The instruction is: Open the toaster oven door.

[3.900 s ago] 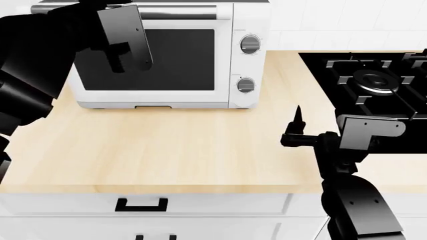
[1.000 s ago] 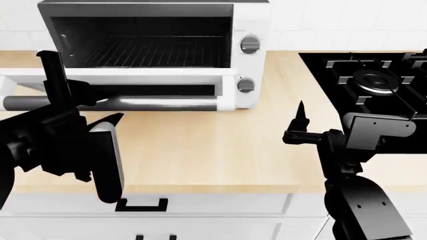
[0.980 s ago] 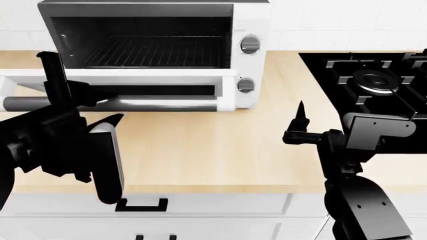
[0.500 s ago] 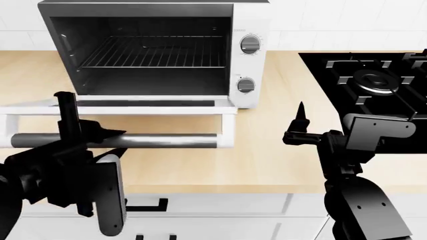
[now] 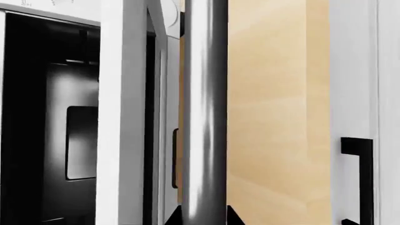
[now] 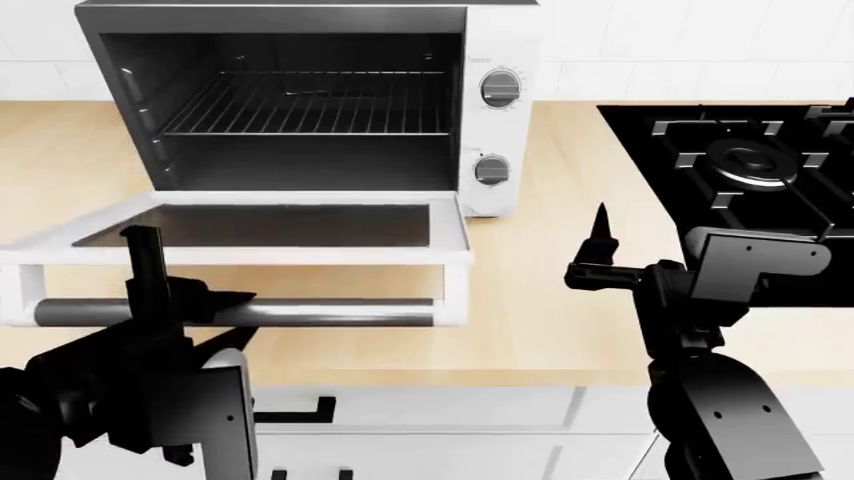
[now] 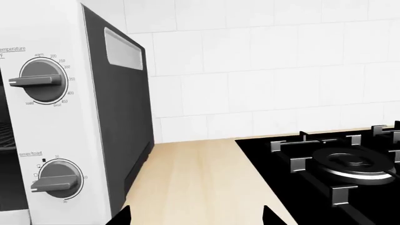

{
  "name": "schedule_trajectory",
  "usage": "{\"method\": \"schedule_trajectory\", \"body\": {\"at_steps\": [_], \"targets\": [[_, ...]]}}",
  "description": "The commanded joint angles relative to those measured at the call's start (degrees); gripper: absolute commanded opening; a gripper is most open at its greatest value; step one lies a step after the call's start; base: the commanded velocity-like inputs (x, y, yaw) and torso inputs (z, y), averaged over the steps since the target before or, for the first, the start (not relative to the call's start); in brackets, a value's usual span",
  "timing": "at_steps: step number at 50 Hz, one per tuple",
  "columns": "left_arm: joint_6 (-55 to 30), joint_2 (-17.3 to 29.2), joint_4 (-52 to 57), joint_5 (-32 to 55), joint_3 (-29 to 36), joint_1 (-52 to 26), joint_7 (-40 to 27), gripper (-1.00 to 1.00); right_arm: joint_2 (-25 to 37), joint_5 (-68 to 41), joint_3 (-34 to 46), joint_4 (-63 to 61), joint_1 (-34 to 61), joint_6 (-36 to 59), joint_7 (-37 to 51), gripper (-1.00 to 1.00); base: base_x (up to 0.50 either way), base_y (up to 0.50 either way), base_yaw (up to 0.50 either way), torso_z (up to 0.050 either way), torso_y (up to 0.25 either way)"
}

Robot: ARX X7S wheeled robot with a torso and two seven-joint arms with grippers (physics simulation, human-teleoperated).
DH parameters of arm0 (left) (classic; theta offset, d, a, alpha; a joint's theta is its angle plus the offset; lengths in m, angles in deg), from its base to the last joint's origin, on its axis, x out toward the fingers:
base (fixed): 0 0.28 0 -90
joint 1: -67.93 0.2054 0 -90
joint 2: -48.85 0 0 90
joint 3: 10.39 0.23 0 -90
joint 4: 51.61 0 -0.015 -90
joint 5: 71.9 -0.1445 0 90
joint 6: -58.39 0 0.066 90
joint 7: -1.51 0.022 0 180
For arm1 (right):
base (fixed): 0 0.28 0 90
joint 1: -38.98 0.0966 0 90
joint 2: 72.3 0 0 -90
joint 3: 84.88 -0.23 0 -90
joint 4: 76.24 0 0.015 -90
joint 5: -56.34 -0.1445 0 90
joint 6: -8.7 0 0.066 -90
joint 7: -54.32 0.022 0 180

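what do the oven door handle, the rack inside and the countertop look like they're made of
The door handle looks like brushed or polished metal: a grey round bar with a bright streak along it. The rack looks like thin metal wire, a grid of fine silvery rods. The countertop looks like pale wood or a wood-look laminate with a matte finish; faint grain lines show, but a render leaves that open.

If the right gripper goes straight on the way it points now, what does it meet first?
Probably the tiled wall: the right gripper points over bare counter, between the oven and hob. Depth is unclear.
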State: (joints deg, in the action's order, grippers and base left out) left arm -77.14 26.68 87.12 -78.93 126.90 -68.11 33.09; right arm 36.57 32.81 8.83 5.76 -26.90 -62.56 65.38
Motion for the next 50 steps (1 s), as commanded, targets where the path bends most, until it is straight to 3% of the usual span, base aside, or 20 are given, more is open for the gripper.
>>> {"method": "schedule_trajectory", "body": {"at_steps": [1,12,23,50], "targets": [[-1.16,2.02,0.48,4.68,0.79,4.21,-1.86,-1.00,0.13,-0.15,0.14,-0.01,-0.09,-0.09,0.19,1.00,0.00,0.00,0.00,0.000,0.011],[-0.04,2.62,0.03,5.31,1.95,8.50,-5.43,-1.00,0.23,-0.19,0.27,0.13,-0.18,-0.26,0.38,1.00,0.00,0.00,0.00,0.000,0.002],[4.51,0.40,-5.36,4.09,6.80,15.20,-9.81,-1.00,0.40,-0.16,0.07,0.92,-0.53,-0.99,0.45,1.00,0.00,0.00,0.00,0.000,0.000],[10.19,-2.43,-12.95,3.02,9.50,18.95,-13.28,-1.00,0.87,-0.38,0.24,0.40,-1.04,-1.01,1.07,1.00,0.00,0.00,0.00,0.000,0.000]]}}
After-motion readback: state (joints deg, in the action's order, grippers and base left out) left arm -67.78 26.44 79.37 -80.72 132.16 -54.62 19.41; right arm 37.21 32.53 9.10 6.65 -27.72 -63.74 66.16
